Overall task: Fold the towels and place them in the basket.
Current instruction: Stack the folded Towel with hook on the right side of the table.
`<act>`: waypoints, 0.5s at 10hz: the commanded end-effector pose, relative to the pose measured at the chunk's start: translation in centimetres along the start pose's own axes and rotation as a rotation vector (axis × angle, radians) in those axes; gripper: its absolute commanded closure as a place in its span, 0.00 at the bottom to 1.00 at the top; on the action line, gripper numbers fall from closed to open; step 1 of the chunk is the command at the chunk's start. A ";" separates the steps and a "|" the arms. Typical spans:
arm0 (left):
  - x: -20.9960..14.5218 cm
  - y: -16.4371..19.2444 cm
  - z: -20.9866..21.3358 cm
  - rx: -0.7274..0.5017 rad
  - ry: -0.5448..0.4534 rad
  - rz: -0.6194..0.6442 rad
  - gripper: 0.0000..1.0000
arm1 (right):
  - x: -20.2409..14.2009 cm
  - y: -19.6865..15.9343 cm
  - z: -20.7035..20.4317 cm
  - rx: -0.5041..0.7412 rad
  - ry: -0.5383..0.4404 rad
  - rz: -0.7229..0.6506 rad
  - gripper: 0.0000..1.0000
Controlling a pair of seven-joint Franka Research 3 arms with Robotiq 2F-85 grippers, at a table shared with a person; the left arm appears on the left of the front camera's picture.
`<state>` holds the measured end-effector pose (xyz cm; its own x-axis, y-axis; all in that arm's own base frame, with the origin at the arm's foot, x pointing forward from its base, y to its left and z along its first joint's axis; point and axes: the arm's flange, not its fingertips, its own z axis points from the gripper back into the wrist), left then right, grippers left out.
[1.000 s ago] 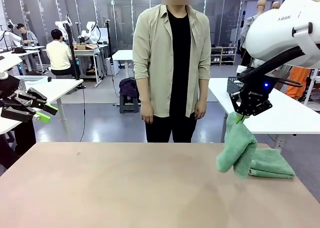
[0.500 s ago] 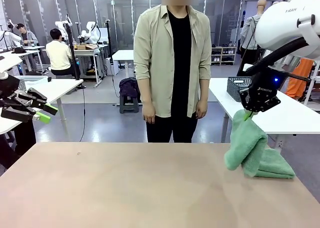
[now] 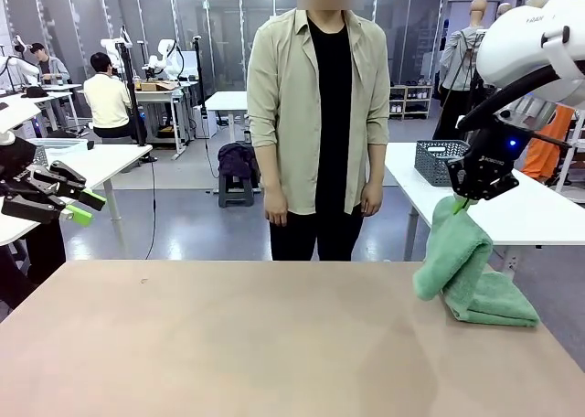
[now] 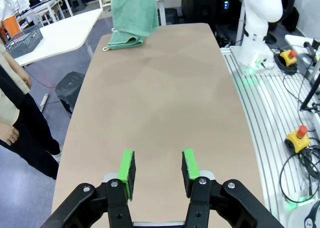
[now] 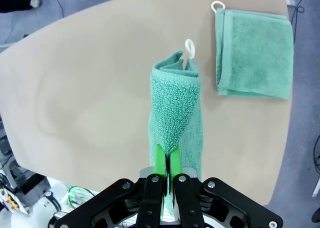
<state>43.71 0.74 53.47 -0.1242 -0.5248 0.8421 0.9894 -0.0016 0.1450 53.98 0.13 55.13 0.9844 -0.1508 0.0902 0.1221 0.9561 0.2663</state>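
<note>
At the table's right end, front view: the right gripper (image 3: 463,200) is clamped on the top fold of a mint-green terry-cloth towel (image 3: 452,257), which hangs over a second, folded mint-green towel (image 3: 498,303) lying flat on the tan tabletop (image 3: 238,344); whether the two touch cannot be told here. A dark grey mesh basket (image 3: 441,161) stands on a white table behind, well apart from both. A person in a beige shirt (image 3: 318,106) stands at the far edge with arms down. The left gripper (image 3: 80,207) hovers off the table's left side.

Left wrist view: the left gripper's green pads (image 4: 127,167) stand apart, grasping nothing, above bare tabletop that runs open to the towels at the far end.

Right wrist view: the pads (image 5: 159,164) pinch the hanging towel's edge; its white loop (image 5: 189,46) sticks out at the far free end. The folded towel lies beside it near the table's edge, apart, with a loop (image 5: 217,7) at one corner.
</note>
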 end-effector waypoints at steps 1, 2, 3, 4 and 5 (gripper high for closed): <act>0.2 0.0 0.0 0.007 -0.013 -0.008 0.50 | 2.1 -1.1 -0.4 0.022 0.014 -0.002 0.96; 0.2 0.0 0.0 0.007 -0.013 -0.008 0.50 | 2.9 -1.9 -1.2 0.029 0.029 -0.008 0.96; 0.2 0.0 0.0 0.007 -0.013 -0.008 0.50 | 3.4 -2.4 -1.8 0.030 0.035 -0.012 0.96; 0.2 0.0 0.0 0.007 -0.013 -0.008 0.50 | 4.0 -2.7 -2.2 0.033 0.039 -0.014 0.96; 0.2 0.0 0.0 0.007 -0.013 -0.008 0.50 | 4.4 -3.1 -2.4 0.021 0.035 -0.015 0.96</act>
<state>43.71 0.74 53.47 -0.1243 -0.5248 0.8421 0.9894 -0.0016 0.1450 57.57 -2.46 51.83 0.9827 -0.1791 0.0463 0.1604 0.9496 0.2693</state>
